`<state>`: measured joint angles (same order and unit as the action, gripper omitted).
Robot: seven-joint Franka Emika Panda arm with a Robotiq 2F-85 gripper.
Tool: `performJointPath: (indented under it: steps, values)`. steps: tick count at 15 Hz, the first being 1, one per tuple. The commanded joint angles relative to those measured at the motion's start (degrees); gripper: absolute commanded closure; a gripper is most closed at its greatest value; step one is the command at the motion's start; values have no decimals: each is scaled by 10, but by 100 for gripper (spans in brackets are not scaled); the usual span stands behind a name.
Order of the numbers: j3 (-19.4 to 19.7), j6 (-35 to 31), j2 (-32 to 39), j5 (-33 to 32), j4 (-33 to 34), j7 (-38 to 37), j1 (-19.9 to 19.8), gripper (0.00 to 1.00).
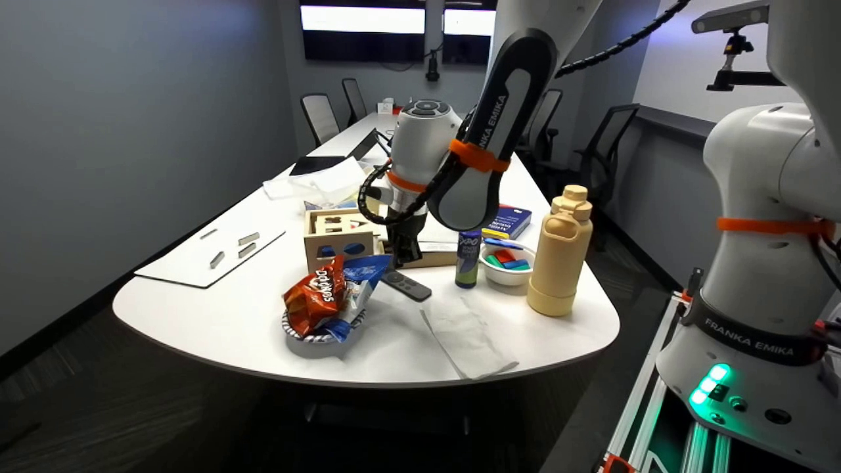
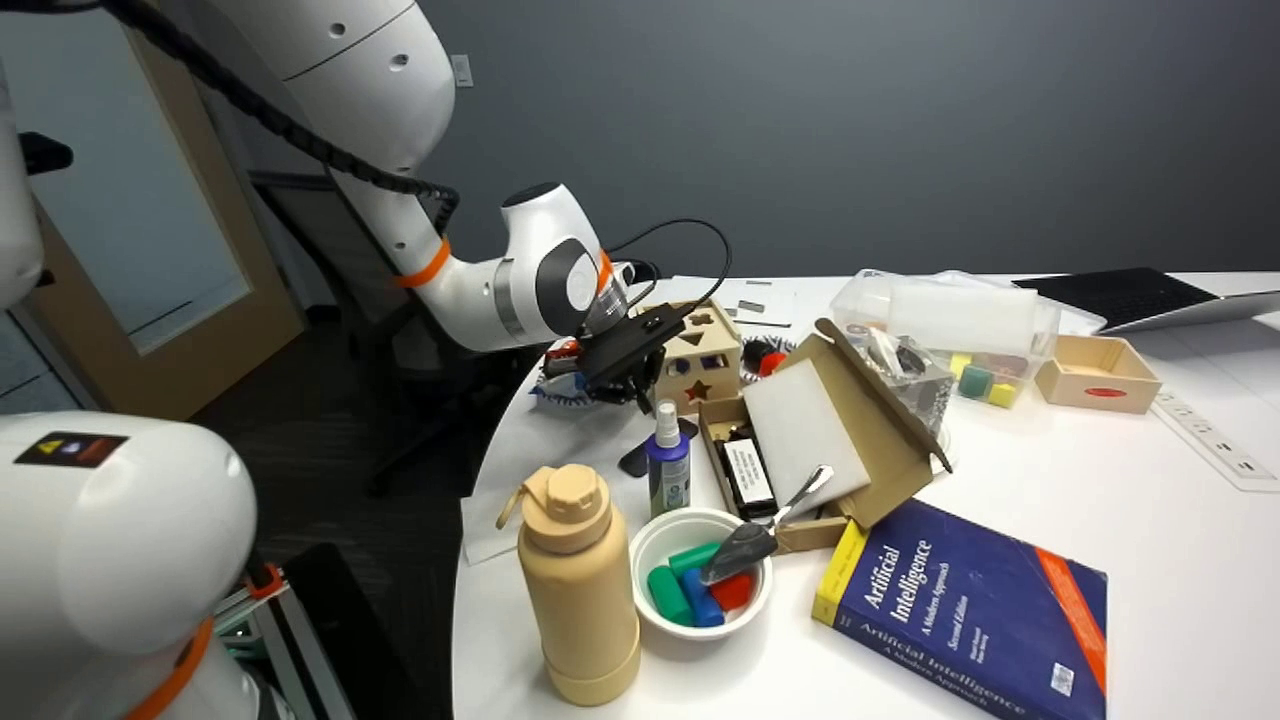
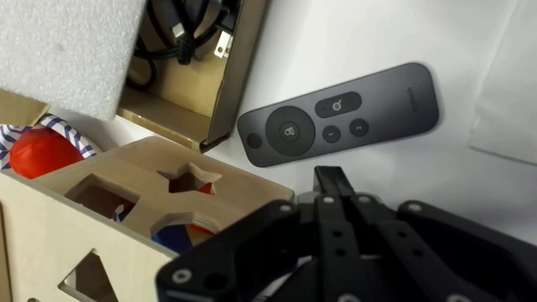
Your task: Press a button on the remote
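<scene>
The remote is a slim dark grey bar with a round ring pad and several buttons. It lies flat and face up on the white table in the wrist view (image 3: 377,109) and in an exterior view (image 1: 410,288). In an exterior view the spray bottle hides part of the remote (image 2: 634,460). My gripper (image 3: 331,180) is shut, its fingertips together with nothing between them. In the wrist view the tips show just beside the remote's long edge, near its ring pad end. The gripper also shows in the exterior views (image 1: 398,261) (image 2: 645,402), pointing down. I cannot tell its exact height above the table.
A wooden shape box (image 3: 235,176) stands close beside the gripper. An open cardboard box (image 3: 235,79) with cables lies by the remote. A snack basket (image 1: 309,336), a spray bottle (image 1: 467,259), a white bowl (image 2: 700,628) and a tan bottle (image 2: 580,600) stand nearby.
</scene>
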<state>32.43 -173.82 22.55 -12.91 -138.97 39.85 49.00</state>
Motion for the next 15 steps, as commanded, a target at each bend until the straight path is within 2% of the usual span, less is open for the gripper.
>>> performJointPath:
  steps: [1,3,4,5,6,7,8,9,11,12,13,15]
  values:
    - [-43,18,23,-94,39,-87,-61,100]
    - [-66,25,28,-135,52,-122,-90,100]
    - [-44,19,40,-86,53,-87,-64,100]
    - [-82,27,36,-155,63,-142,-115,100]
    - [-88,30,38,-164,67,-148,-122,100]
    - [-70,27,48,-116,67,-115,-97,100]
    - [-76,29,52,-118,72,-119,-106,100]
    - [-104,42,52,-177,82,-164,-143,100]
    - [-121,55,56,-198,90,-180,-161,100]
    - [-99,51,65,-158,90,-152,-135,100]
    - [-136,64,61,-209,97,-191,-179,100]
    - [-156,68,68,-220,106,-199,-202,100]
